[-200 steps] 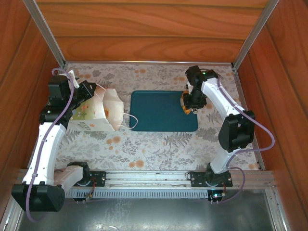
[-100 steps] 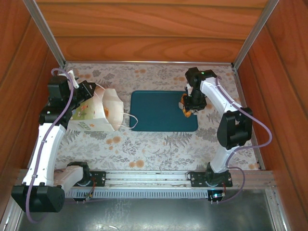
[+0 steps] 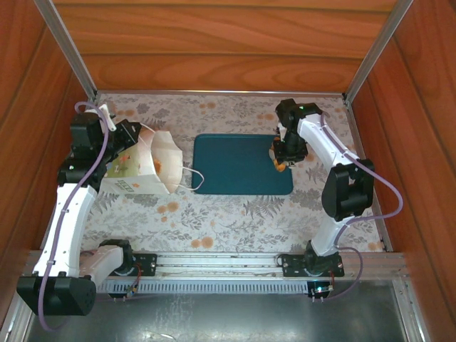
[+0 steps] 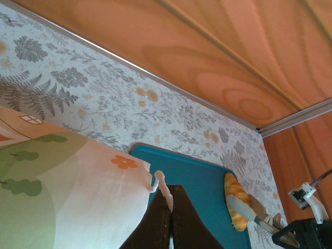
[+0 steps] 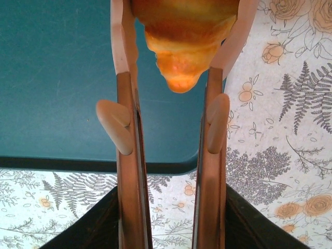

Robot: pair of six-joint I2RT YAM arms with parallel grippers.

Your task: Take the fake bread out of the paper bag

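Since a second ago our right pincer [image 3: 282, 158] has edged right, gripping fake bread [image 5: 181, 36] over the teal mat [image 3: 235, 167]. Our left pincer [image 3: 135, 139] clamps the paper bag [image 3: 153, 167] on the floral bench [image 3: 228, 214], between wooden walls [image 3: 214, 43].

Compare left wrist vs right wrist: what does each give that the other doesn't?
Left wrist: the paper bag, the left gripper pinched shut on its handle, and the wooden wall behind. Right wrist: a close look at the right gripper, its fingers clamping the croissant from both sides. Both: the croissant, the teal mat and the floral tablecloth.
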